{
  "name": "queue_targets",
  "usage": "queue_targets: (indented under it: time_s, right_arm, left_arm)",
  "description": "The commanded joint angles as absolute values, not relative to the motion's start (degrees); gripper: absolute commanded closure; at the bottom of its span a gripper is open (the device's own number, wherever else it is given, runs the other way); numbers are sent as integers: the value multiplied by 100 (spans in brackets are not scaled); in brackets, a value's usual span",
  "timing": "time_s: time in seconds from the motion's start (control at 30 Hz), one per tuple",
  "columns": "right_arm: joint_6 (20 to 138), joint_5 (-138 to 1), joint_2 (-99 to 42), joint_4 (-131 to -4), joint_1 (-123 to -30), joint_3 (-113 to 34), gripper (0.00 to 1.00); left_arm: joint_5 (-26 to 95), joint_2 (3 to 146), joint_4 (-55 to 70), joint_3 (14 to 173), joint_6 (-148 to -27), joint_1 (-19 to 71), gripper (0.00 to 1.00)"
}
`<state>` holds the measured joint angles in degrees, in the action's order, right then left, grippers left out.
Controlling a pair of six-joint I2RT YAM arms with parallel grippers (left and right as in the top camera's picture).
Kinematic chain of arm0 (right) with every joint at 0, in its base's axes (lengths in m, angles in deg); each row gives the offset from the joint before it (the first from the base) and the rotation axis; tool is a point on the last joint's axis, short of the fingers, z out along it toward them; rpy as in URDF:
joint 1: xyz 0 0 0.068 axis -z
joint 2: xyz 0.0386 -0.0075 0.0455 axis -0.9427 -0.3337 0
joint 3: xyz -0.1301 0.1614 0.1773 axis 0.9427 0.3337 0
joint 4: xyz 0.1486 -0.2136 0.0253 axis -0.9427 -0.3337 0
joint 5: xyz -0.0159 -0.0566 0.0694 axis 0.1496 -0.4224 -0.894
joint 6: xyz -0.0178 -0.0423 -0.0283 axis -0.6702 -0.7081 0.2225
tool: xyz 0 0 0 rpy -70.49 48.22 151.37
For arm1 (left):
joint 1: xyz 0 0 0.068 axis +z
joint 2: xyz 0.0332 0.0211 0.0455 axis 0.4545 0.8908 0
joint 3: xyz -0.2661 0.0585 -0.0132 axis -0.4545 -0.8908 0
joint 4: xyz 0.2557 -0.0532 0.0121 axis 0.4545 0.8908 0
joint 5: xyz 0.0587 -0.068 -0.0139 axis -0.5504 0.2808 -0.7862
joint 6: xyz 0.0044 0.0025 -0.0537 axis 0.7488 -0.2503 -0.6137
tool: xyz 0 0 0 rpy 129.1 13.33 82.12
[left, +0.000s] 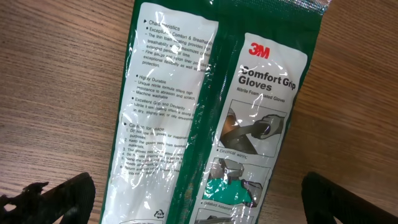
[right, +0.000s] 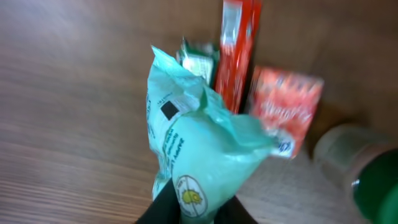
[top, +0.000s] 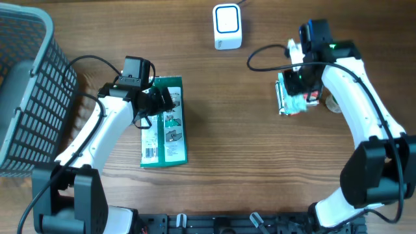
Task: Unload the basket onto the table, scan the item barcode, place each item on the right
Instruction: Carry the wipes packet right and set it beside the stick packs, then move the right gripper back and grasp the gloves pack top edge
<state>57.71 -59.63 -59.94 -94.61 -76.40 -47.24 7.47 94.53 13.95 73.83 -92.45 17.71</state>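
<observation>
From overhead, the left gripper (top: 159, 99) hangs over the top end of a green pack of gloves (top: 170, 140), which lies flat on the wooden table (top: 227, 149) with its barcode at the near-left corner, just right of a grey mesh basket (top: 26, 97). A white scanner (top: 227, 26) stands at the far edge of the table, well apart from both arms. The right gripper (top: 298, 91) is over a small cluster at the right, where a mint-green pouch (top: 296, 104) sits beside a red packet (top: 313, 97). In the left wrist view the pack of gloves (left: 205, 112) fills the frame, 3M Comfort Grip label up, and the two fingertips (left: 62, 196) stand spread wide at the bottom corners, released and apart from the pack. The right wrist view is blurred (small print cannot be read), yet the mint-green pouch (right: 199, 143) rises from between the dark fingers (right: 158, 211), pinched at its lower end, with a black square patch on its white panel. Behind it stand a tall red packet (right: 239, 50) and a red-orange packet (right: 286, 106), and a pale round container (right: 348, 149) lies at the right.
</observation>
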Motion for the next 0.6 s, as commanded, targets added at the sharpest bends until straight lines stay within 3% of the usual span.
queue_targets:
  time_s: [0.0, 0.07, 0.13, 0.2, 0.3, 0.4, 0.57]
  right_arm:
    - [6156, -5694, -6060, -9310, -7460, -4536, 70]
    - [6269, -5476, -6060, -9234, -7428, -4530, 48]
    - [6276, -5528, -6060, -9140, -7428, -4530, 40]
    - [6363, -5913, -6060, -9017, -7436, -4530, 24]
    - [7135, -6993, -6060, -8777, -7436, -4530, 23]
    - [7493, -7933, -6060, -8687, -7528, -4530, 24]
    - [7732, -8007, -6060, -8554, -7867, -4530, 24]
  left_arm:
    - [684, 9453, 1392, 7350, -9173, 1753, 0]
    - [625, 9453, 1392, 7350, -9173, 1756, 0]
    - [441, 9453, 1390, 7350, -9175, 1753, 0]
    - [229, 9453, 1373, 7350, -9179, 1756, 0]
    - [-73, 9456, 1281, 7348, -9264, 1756, 3]
    - [-355, 9462, 1003, 7289, -9267, 1756, 17]
    - [-385, 9611, 588, 7051, -9371, 1756, 26]
